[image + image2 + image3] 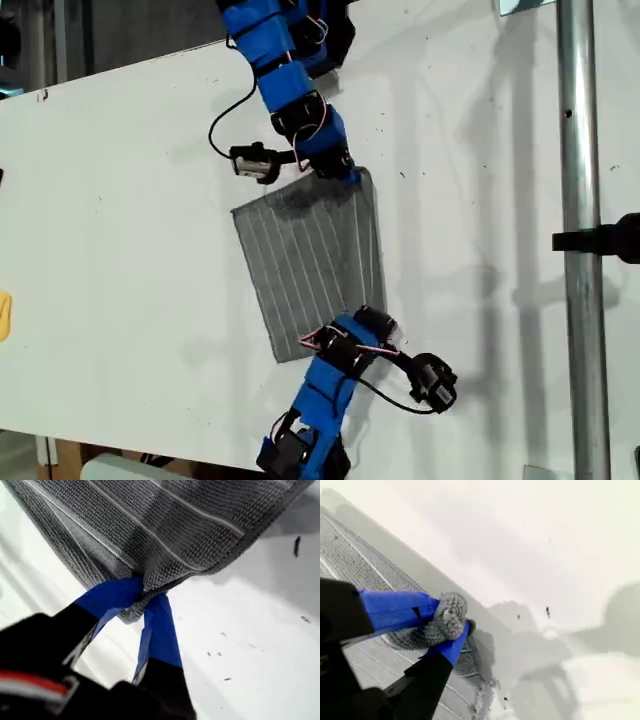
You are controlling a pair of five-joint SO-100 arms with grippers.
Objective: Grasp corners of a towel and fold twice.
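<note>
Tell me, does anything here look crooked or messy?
The towel lies askew on the table. One corner is scrunched into a wad in my second pincer; otherwise nothing stands out.

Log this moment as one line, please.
first gripper: shut on grey striped towel corner | second gripper: shut on bunched corner | towel flat on white table

The towel [308, 268] is lying on the table [130, 250], between two arms, a rail [582, 250] standing at the exterior view's right.
</note>
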